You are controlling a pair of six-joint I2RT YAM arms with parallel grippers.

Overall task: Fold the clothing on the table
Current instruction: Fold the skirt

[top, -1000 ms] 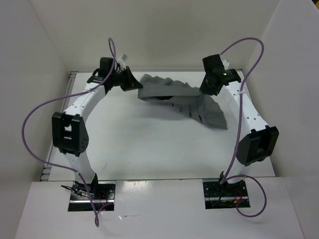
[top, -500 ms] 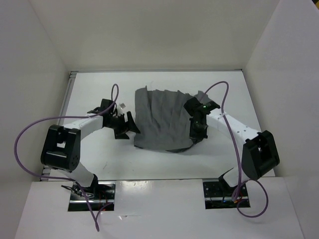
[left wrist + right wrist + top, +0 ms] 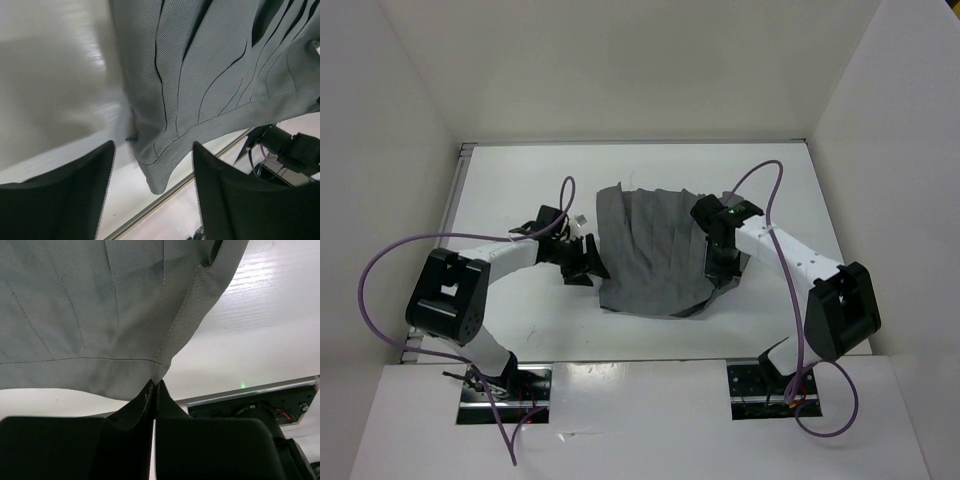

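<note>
So the clothing [image 3: 655, 250] is sitting roughly mid-table [image 3: 520, 190], spread out mostly flat with those long pleat creases running front to back. Its near edge looks a bit rumpled, and there's a dark fold showing at the near right corner.

The left gripper [image 3: 588, 262] is down low, right at the cloth's left edge. From the left wrist cam its fingers [image 3: 60, 200] are spread wide. The near left corner of the cloth lies in the gap between them, but nothing is clamped; both fingers are clear of the fabric.

The right gripper [image 3: 717, 272] is on the opposite side, over the right edge of the cloth. From its wrist cam the fingers [image 3: 130, 425] are pressed fully together, with no gap at all. The tips meet right at the hem, and the fabric comes down to a little point there, so it looks like a pinch on the hem. The rest of the cloth fans away from that spot, with bare table off to the side.
</note>
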